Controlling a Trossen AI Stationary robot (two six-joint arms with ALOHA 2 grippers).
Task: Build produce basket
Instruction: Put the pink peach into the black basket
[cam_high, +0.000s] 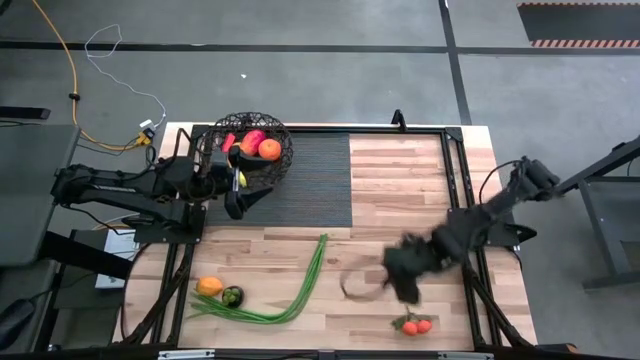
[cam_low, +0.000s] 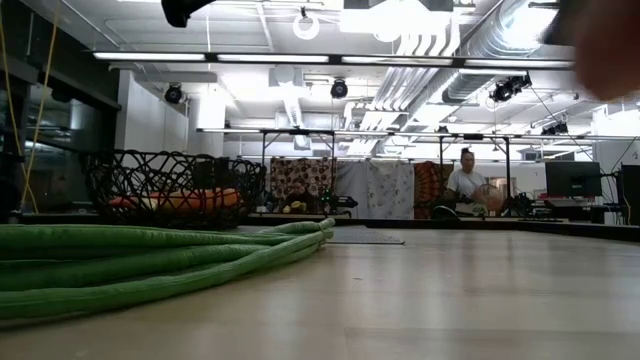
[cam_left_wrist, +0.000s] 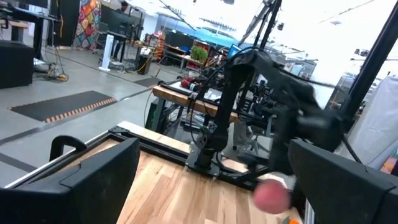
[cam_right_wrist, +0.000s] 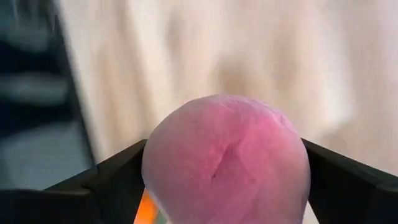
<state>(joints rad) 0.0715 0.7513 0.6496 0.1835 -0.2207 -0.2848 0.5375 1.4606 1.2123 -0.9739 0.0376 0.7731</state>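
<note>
At the far left of the counter (cam_high: 400, 170), on a dark ribbed mat (cam_high: 315, 180), sits the basket (cam_high: 283, 150) — a round bowl of black open wire mesh, much wider than any fruit in it. Its load in the high view: an orange (cam_high: 269, 149), a red-pink fruit (cam_high: 252, 140), a red pepper (cam_high: 229, 142) and a yellow banana (cam_high: 241, 179) at the near rim. The left gripper (cam_high: 236, 205) hovers just beside the basket on the mat, fingers (cam_left_wrist: 93, 180) wide apart with nothing between them. The right gripper (cam_high: 402, 272) is blurred above the bare wood at the near right; its wrist view shows both fingers (cam_right_wrist: 106, 186) pressed against the sides of a pink fruit (cam_right_wrist: 227, 162) — round, smooth, with a shallow dimple at its centre. Remaining produce lies on the near part of the counter: long green stalks (cam_high: 300, 290) curving from mid-counter toward the near left, an orange fruit (cam_high: 209, 286) touching a dark green fruit (cam_high: 232, 296) at the stalk ends, and small red-orange fruits (cam_high: 417, 326) near the front edge, just beside the right gripper. Across the room, in the low view, a person (cam_low: 465, 182) is seated.
</note>
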